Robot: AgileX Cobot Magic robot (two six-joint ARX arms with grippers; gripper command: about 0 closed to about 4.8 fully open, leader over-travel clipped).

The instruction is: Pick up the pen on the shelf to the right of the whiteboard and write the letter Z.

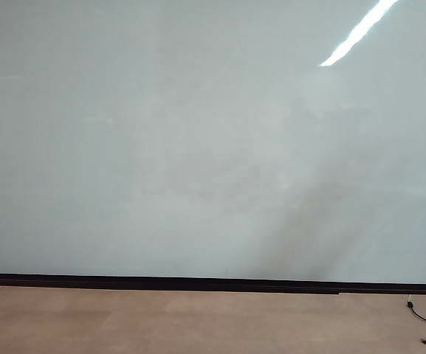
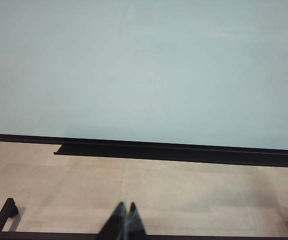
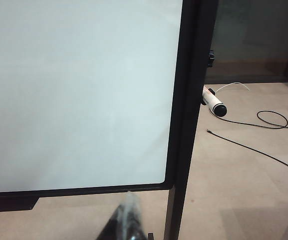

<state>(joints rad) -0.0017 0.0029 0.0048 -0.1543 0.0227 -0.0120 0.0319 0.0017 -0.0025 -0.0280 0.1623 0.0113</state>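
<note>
1. Sitting on the right edge of the whiteboard [image 3: 79, 95], the pen [image 3: 214, 103] looks light, hard and smooth.
2. Grab its white middle.
3. The left gripper [image 2: 125, 222] and right gripper [image 3: 129, 222] are both closed, empty, well apart from it.

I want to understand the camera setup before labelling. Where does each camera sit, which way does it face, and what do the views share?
Exterior view: off the arms, facing the large glossy pale whiteboard squarely above tan floor; no robot part shows.
Left wrist view: low, facing the board's lower edge; the shut left gripper shows.
Right wrist view: facing the board's right black frame, with the slim whitish pen beyond it; the shut right gripper shows.
Shared: all three show the whiteboard and floor.
</note>
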